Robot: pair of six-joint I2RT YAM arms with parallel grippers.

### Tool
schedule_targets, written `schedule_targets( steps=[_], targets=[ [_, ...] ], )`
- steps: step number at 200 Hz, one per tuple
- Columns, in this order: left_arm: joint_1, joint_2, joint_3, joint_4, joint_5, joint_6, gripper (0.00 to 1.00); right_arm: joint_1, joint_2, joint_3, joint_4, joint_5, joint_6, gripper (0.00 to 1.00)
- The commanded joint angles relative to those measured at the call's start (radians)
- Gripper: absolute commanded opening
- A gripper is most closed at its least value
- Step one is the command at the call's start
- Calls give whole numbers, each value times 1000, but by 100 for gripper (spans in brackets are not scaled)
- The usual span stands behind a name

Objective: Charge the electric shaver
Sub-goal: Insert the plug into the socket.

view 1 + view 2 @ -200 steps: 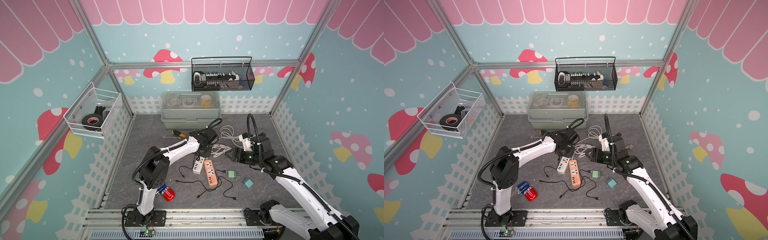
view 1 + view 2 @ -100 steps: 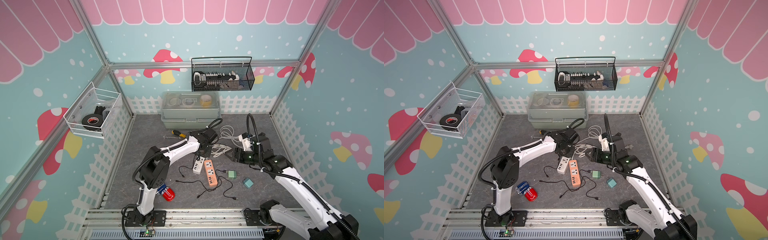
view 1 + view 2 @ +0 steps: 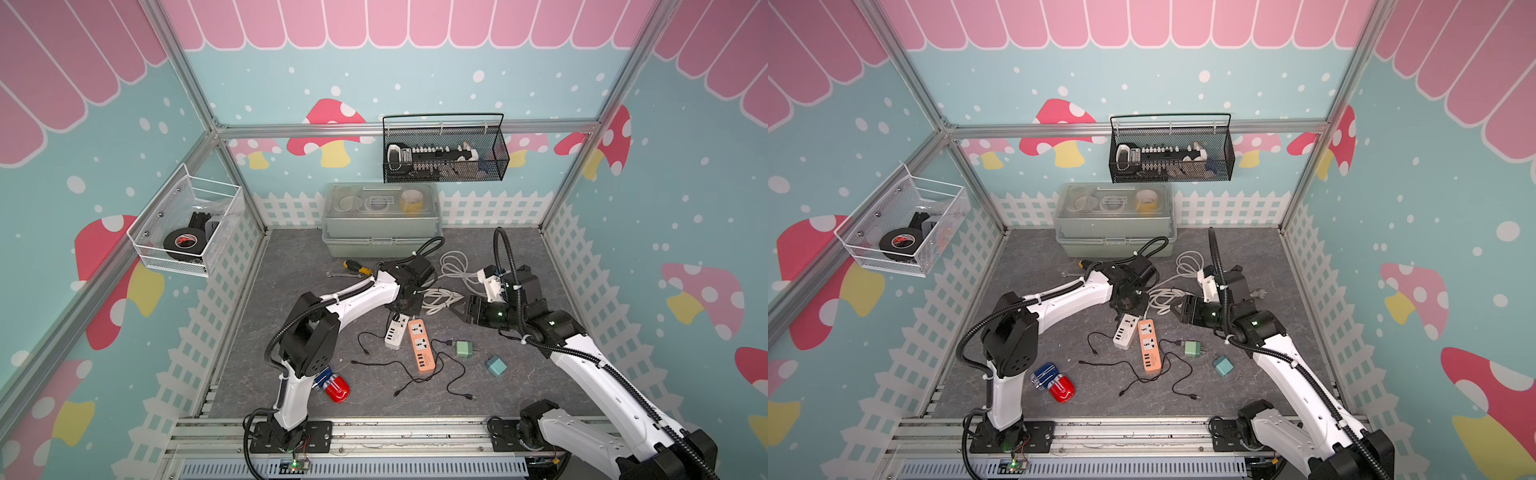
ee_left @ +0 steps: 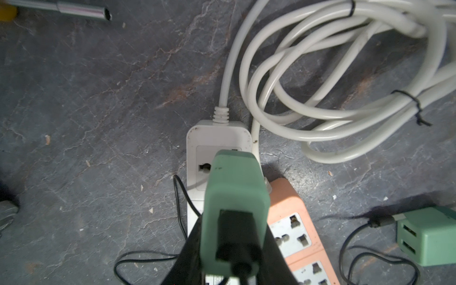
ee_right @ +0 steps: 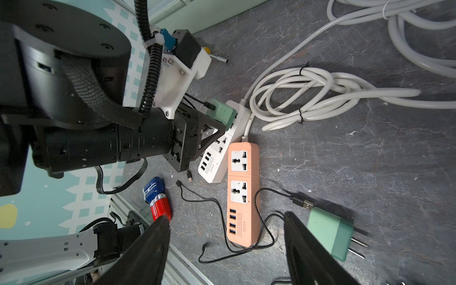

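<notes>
Two power strips are counted, a white strip (image 3: 395, 334) and an orange strip (image 3: 422, 347), and three green USB chargers: a pronged charger (image 3: 464, 348), a cube charger (image 3: 496, 366) and a cabled charger (image 4: 234, 187). One electric shaver (image 3: 336, 385), one screwdriver (image 3: 356, 267) and one lidded storage box (image 3: 380, 235) are seen. Two wall baskets are counted, a white basket (image 3: 172, 266) and a black basket (image 3: 444, 172), and one roll of black tape (image 3: 179, 243) is held in the white one; the thin black cables cannot be counted apart.
</notes>
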Motion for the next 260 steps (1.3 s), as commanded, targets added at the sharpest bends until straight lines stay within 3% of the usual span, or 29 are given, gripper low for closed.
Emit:
schedule_targets(
  steps=[1,111,260],
  targets=[
    [8,30,30,-62,1,9,0,3,-23,-16,14,7,-1,72],
    [12,130,86,-137,-38,4,0,3,-59,-59,15,22,19,71],
    [34,237,58,-136,54,-17,0,3,-31,-53,27,21,18,71]
  ],
)
